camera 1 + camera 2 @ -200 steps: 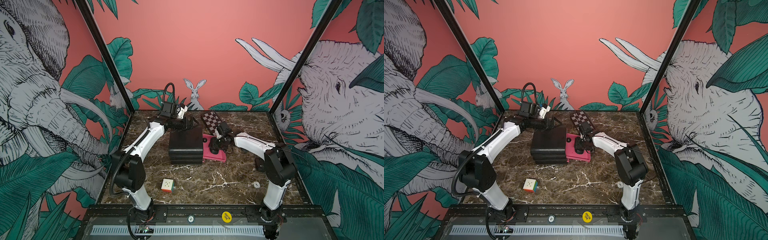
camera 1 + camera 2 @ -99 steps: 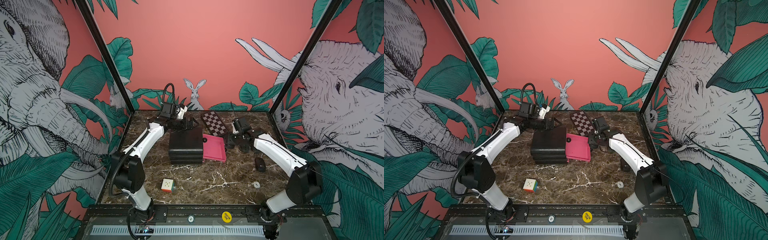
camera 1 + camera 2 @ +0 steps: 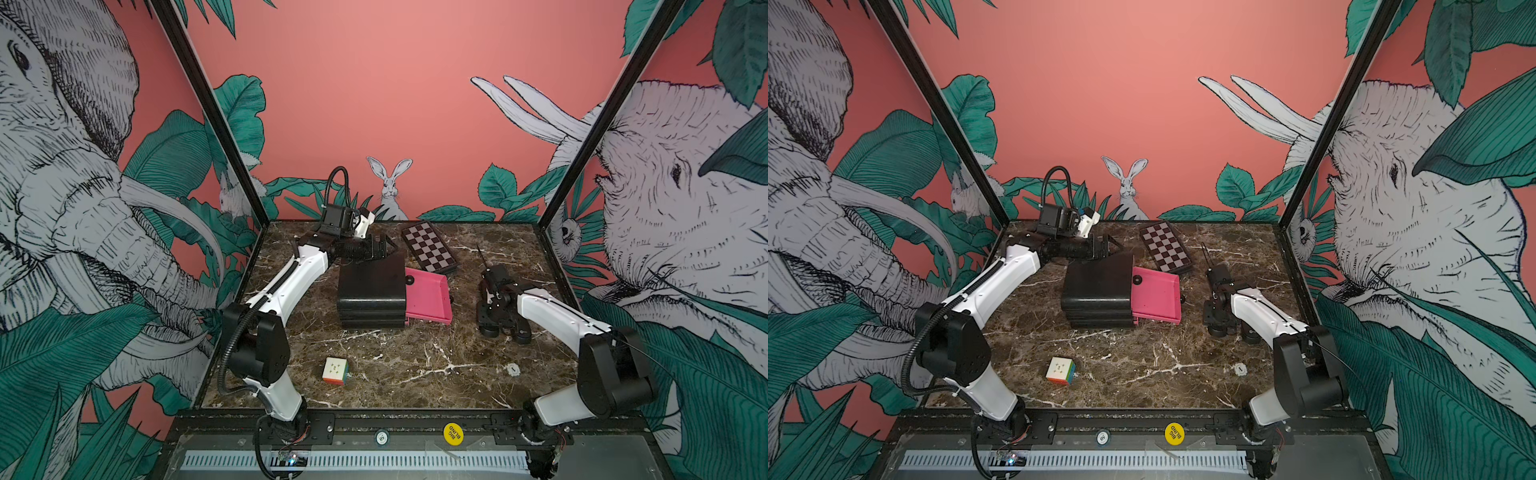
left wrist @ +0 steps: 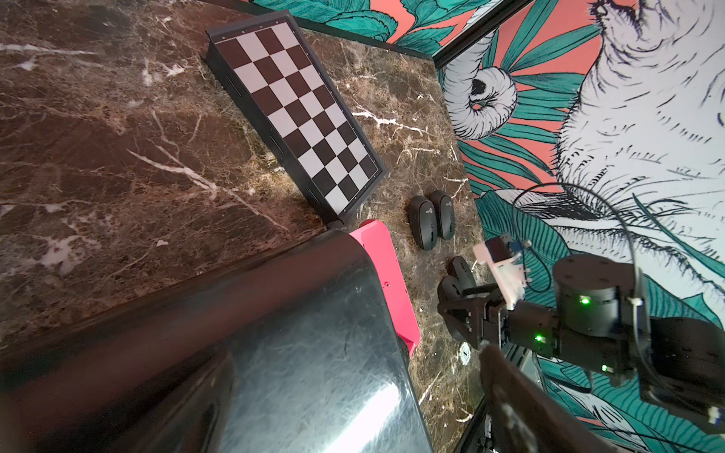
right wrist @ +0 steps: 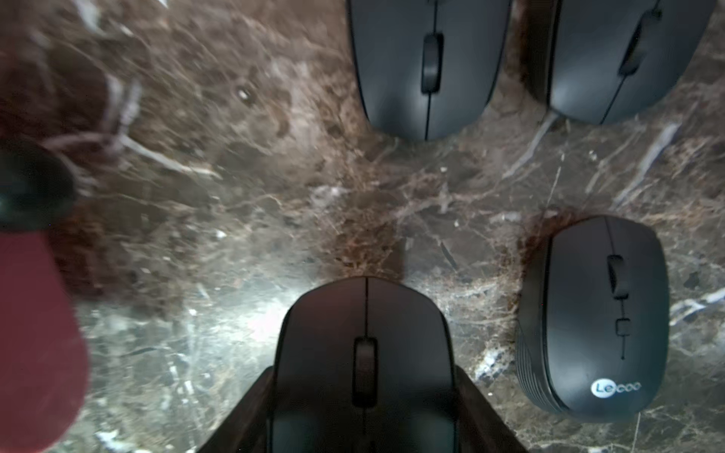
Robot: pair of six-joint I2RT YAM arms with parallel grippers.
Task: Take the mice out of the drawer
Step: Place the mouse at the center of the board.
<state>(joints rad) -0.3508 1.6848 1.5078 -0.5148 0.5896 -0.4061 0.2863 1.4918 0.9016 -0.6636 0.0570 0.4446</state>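
right wrist – gripper (image 5: 365, 372) clasps mouse (image 5: 365, 325), hidden overhead

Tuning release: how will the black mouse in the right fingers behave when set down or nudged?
The black mouse looks like a rigid plastic shell, so it probably won't flex between the fingers of the right gripper. Its matte, tapering sides might slip under a light grip. Low and broad like the neighbouring mouse on the table, it should slide, not roll.
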